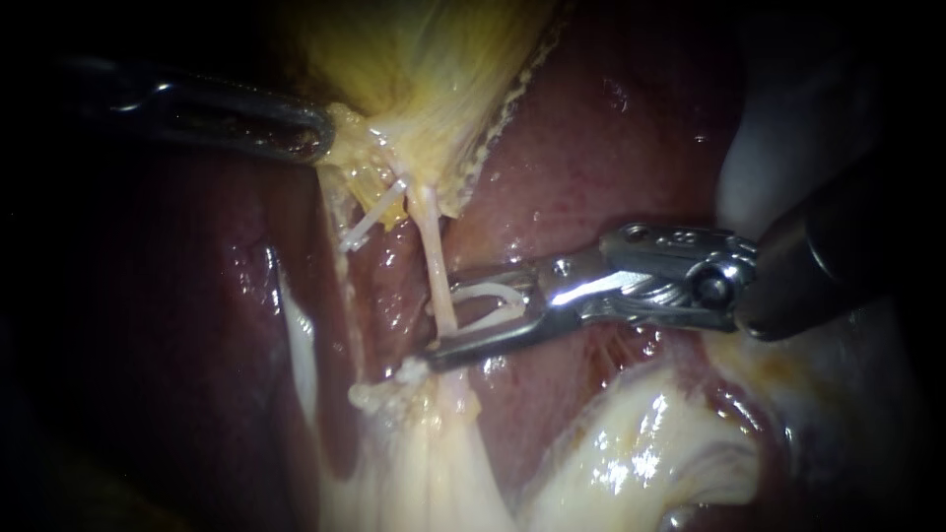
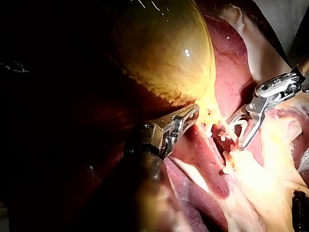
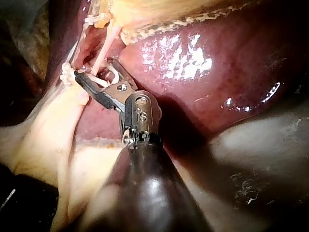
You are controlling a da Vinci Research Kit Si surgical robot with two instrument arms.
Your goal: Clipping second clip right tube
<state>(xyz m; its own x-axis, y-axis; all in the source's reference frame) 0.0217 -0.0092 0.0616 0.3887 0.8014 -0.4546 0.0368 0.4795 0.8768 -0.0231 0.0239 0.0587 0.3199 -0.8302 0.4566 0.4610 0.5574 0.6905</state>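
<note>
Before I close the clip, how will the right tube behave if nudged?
Probably floppy: the right tube is a thin pale strand, taut only while the left instrument holds the gallbladder. Likely slippery, given the wet sheen. Possibly fragile against the right instrument carrying the clip.

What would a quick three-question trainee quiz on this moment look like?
1. True or false: the left tool touches nothing.
2. What passes between the right tool's jaws? A) the tube B) a suture C) nothing
3. Fill in: the right tool's jaws carry a white ____.

Key: 1 false, its jaws grip the gallbladder. 2 A. 3 clip.
</note>
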